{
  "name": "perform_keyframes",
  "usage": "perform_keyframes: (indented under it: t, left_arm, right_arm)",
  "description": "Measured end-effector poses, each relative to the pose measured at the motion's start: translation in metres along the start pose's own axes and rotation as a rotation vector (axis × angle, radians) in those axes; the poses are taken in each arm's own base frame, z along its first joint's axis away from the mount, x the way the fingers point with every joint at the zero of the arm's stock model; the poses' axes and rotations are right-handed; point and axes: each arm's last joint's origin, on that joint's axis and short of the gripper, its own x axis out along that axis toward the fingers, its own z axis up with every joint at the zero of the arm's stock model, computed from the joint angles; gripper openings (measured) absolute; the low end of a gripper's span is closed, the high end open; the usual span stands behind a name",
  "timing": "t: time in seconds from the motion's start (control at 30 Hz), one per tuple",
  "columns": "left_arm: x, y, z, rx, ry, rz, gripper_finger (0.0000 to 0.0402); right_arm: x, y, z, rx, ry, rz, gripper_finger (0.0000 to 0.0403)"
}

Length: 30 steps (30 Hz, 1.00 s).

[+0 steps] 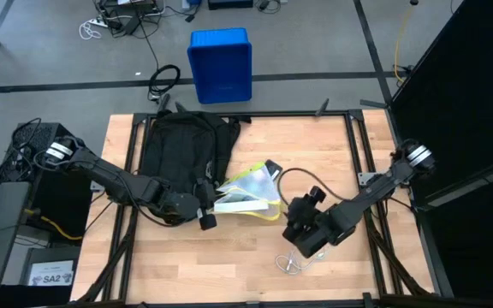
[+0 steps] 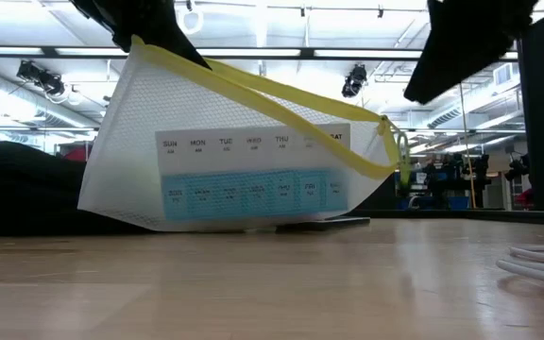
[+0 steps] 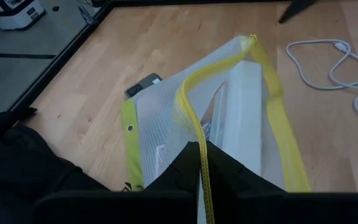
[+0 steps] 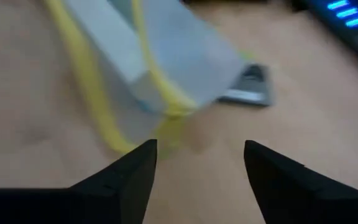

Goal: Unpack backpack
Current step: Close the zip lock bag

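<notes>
The black backpack (image 1: 182, 145) lies flat on the table's far left part, and its fabric shows in the left wrist view (image 3: 17, 162). Right of it is a white mesh pouch (image 1: 248, 195) with yellow zipper trim. It holds a white pill organizer (image 2: 253, 179) marked with weekdays. My left gripper (image 1: 204, 212) is shut on the pouch. My right gripper (image 4: 201, 168) stands open just right of the pouch (image 4: 160, 56), above the table, with nothing between its fingers. My left gripper pinches the pouch's yellow zipper edge (image 3: 199, 146) between its two fingers, at the end nearest the backpack. The fingers come from the table's left, slanting down. That corner (image 2: 138, 47) is raised and the pouch is tilted, its lower side (image 2: 253, 225) resting on the table.
A dark flat device (image 3: 143, 85) lies on the table, partly under the pouch. A coiled white cable (image 1: 291, 261) lies near the front edge, right of centre. A blue bin (image 1: 221, 64) stands on the floor beyond the far edge. Bare wood shows at the front left.
</notes>
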Motion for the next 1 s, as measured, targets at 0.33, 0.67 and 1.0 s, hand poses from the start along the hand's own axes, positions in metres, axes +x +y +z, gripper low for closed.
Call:
perform_keyframes:
  t: [0.33, 0.67, 1.0]
  left_arm:
    - [0.0, 0.0, 0.0, 0.002, 0.002, 0.0, 0.0]
    - [0.0, 0.0, 0.0, 0.0, 0.001, 0.0, 0.0]
    - [0.0, 0.0, -0.002, 0.007, 0.015, 0.004, 0.0]
  right_arm:
    - [0.043, -0.022, -0.039, 0.193, -0.051, 0.251, 0.0175]
    - [0.071, -0.026, -0.023, 0.256, -0.116, 0.285, 0.0244]
    - [0.1, -0.034, -0.016, 0.176, -0.026, 0.32, 0.0155]
